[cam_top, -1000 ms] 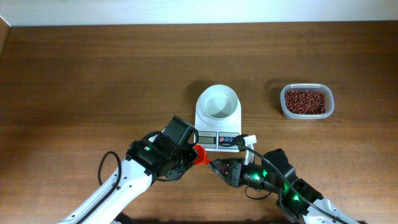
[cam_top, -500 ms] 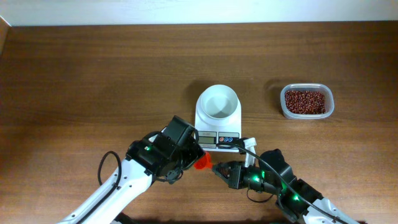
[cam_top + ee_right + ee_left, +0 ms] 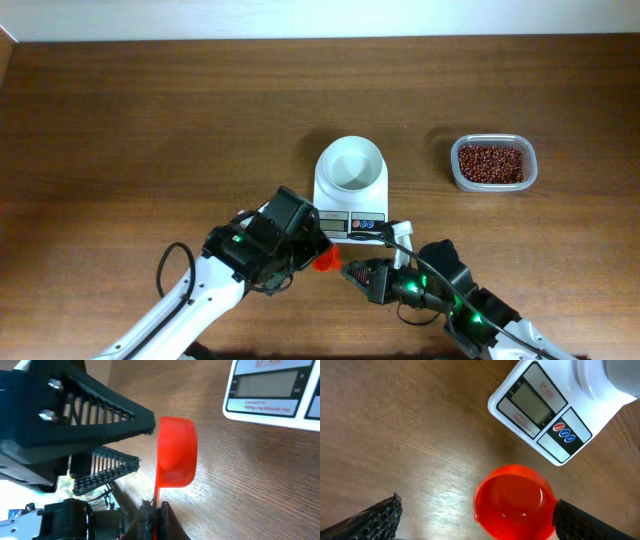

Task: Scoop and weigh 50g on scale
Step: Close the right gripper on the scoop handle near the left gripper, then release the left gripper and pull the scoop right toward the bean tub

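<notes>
**Operator:** Where is the scale?

**Spotter:** Your scale (image 3: 350,205) stands near the middle of the desk (image 3: 150,120). Its white bowl (image 3: 350,163) is on the far side and its display faces your arms.

**Operator:** And the beans?

**Spotter:** The beans (image 3: 490,163) lie heaped in the clear tub (image 3: 493,138), well apart from the scale on its right.

**Operator:** What have I got near the display?

**Spotter:** You have the red scoop (image 3: 515,500) just in front of the scale's near edge, above the wood.

**Operator:** Who has it?

**Spotter:** Your right tool (image 3: 156,510) has its fingers together, clamped on the scoop's thin handle. Your left tool (image 3: 476,501) stands wide apart, with one finger on each side of the cup. Its right finger is just beside the rim, and I cannot tell whether it touches.
</notes>
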`<act>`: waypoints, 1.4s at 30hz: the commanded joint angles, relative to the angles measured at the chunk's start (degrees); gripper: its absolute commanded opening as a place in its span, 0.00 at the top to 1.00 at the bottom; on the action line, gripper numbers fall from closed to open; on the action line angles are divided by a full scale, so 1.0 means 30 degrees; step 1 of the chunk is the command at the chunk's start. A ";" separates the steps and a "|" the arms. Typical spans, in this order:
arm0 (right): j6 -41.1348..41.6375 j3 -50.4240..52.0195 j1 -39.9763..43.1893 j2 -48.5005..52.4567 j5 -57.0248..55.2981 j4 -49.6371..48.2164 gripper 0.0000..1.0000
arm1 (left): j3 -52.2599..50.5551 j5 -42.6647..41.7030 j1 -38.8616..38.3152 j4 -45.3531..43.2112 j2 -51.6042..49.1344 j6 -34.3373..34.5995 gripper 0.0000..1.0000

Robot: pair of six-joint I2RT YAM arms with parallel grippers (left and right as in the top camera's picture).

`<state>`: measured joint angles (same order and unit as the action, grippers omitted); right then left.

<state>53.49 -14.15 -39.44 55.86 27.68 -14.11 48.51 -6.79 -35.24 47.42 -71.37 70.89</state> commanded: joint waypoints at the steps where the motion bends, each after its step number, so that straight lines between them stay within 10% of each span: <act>1: -0.0474 -0.0270 -0.0080 -0.0634 0.0036 -0.0044 0.96 | -0.0015 0.1224 -0.0029 -0.0007 -0.0095 -0.2135 0.01; 32: -0.1188 -0.0270 1.6968 -0.6907 1.1708 -0.1428 0.96 | -0.0015 0.1705 0.0087 -0.0080 -0.0095 -0.2244 0.01; 42: -0.5450 -0.0270 1.7704 -0.6907 1.2058 0.0860 0.96 | -0.0015 0.1705 0.0087 -0.0073 -0.0095 -0.2251 0.01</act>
<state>43.55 -14.13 13.21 35.40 64.62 -12.80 48.77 -2.68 -35.18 47.16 -71.59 63.66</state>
